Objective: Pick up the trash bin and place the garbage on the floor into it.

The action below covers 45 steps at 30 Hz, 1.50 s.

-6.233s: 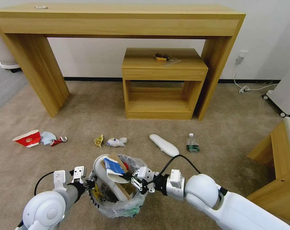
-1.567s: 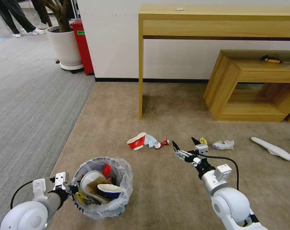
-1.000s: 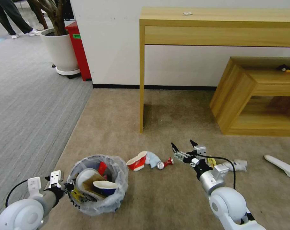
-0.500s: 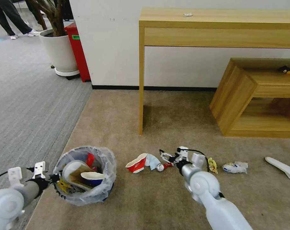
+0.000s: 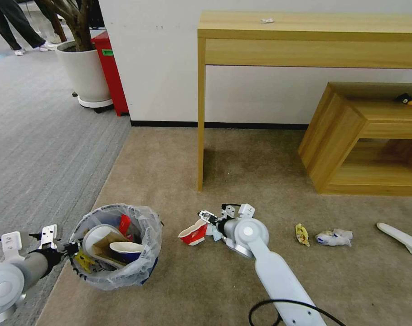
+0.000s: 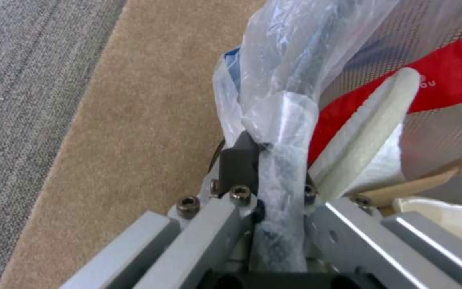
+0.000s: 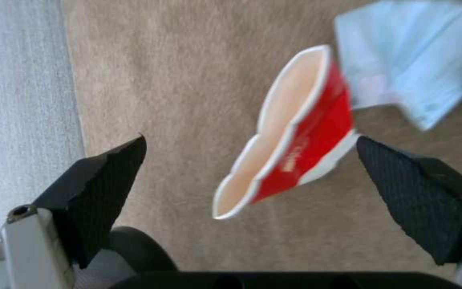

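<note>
The trash bin (image 5: 124, 267), dark with a crinkled clear liner, holds a white slipper, cardboard and a red wrapper. My left gripper (image 5: 71, 248) is shut on its near rim; in the left wrist view the left gripper (image 6: 271, 172) pinches the bag-covered rim (image 6: 287, 112). On the beige floor (image 5: 260, 181) lies a crushed red paper cup (image 5: 193, 232). My right gripper (image 5: 207, 216) hangs just over it, open. In the right wrist view the red cup (image 7: 295, 140) sits between the spread black fingertips (image 7: 108, 172), beside a light-blue piece (image 7: 413, 68).
More litter lies to the right: a yellow wrapper (image 5: 301, 234), a crumpled white-blue packet (image 5: 335, 237) and a white slipper (image 5: 403, 237). A tall wooden table (image 5: 305, 38) and a low wooden cabinet (image 5: 364, 136) stand behind. Grey striped carpet (image 5: 33, 136) and a white planter (image 5: 83, 72) lie left.
The robot turned left, shifting the whole view. My right arm reached forward and down, moving leftward from the can to the red cup. The bin stays in my left gripper.
</note>
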Available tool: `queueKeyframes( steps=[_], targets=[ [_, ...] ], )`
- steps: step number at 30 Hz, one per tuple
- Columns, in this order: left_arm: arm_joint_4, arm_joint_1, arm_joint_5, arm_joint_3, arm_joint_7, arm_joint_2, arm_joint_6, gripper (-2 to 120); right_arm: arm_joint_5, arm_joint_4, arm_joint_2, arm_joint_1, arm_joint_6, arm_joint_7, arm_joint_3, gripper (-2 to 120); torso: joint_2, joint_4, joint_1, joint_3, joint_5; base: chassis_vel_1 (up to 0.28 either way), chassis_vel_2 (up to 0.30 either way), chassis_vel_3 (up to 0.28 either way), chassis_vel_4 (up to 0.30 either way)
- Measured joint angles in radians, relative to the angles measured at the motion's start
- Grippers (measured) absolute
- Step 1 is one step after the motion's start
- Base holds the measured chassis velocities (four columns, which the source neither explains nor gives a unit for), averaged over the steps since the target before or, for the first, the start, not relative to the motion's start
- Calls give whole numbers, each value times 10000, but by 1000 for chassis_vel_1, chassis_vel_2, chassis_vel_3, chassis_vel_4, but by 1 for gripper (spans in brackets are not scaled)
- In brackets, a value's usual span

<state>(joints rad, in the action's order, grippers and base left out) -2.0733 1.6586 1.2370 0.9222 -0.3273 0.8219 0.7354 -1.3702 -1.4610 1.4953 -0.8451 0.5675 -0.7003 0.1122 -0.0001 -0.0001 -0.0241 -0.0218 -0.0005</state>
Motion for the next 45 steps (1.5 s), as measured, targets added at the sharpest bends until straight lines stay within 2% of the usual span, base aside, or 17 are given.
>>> queueKeyframes(
  steps=[5,8,12,16,22,32,35,38,39,41,42,44,45],
  targets=[
    [-58,17,-10,-11,-50,35,0,0,-180,698,448,435,-101,-192,71,100,1,1,-1,0,-1,0,0,0,0],
    [-104,37,-14,2,-80,58,0,0,-461,1567,1000,975,-196,-441,242,100,0,0,-1,0,0,0,0,0,0],
    [-100,32,-43,7,-83,100,0,0,-656,2046,1165,1171,-271,-756,337,100,0,3,0,-1,0,0,0,0,0],
    [-73,7,-89,-36,-76,192,-1,0,-992,1821,1099,1025,-315,-1177,367,100,0,1,-1,0,1,0,0,0,0],
    [22,-60,-296,-193,15,320,0,0,-999,1780,903,813,-309,-953,430,100,1,-1,-1,1,1,0,0,0,0],
    [-33,-134,-467,-372,48,387,0,0,-553,3019,1122,1191,-315,-95,622,100,1,0,0,1,1,0,0,0,0],
    [-77,-139,-480,-394,49,393,0,0,-401,3364,1123,1299,-331,115,639,96,0,-1,-1,0,1,0,0,0,0],
    [-121,-148,-491,-428,43,393,0,0,-276,3784,1127,1425,-398,377,641,81,0,0,0,1,2,0,0,0,0],
    [-121,-148,-491,-428,43,393,0,0,-276,3784,1127,1425,-398,377,641,81,0,0,0,1,2,0,0,0,0],
    [-151,-147,-512,-453,34,402,0,0,-78,4033,1131,1473,-414,697,652,69,0,0,-1,1,2,0,0,0,0],
    [-151,-147,-512,-453,34,402,0,0,-78,4033,1131,1473,-414,697,652,69,0,0,-1,1,2,0,0,0,0],
    [-174,-134,-534,-469,22,432,0,0,1,4230,1142,1515,-419,841,650,59,0,1,-1,1,2,0,0,0,0],
    [-174,-134,-534,-469,22,432,0,0,1,4230,1142,1515,-419,841,650,59,0,1,-1,1,2,0,0,0,0]
  ],
)
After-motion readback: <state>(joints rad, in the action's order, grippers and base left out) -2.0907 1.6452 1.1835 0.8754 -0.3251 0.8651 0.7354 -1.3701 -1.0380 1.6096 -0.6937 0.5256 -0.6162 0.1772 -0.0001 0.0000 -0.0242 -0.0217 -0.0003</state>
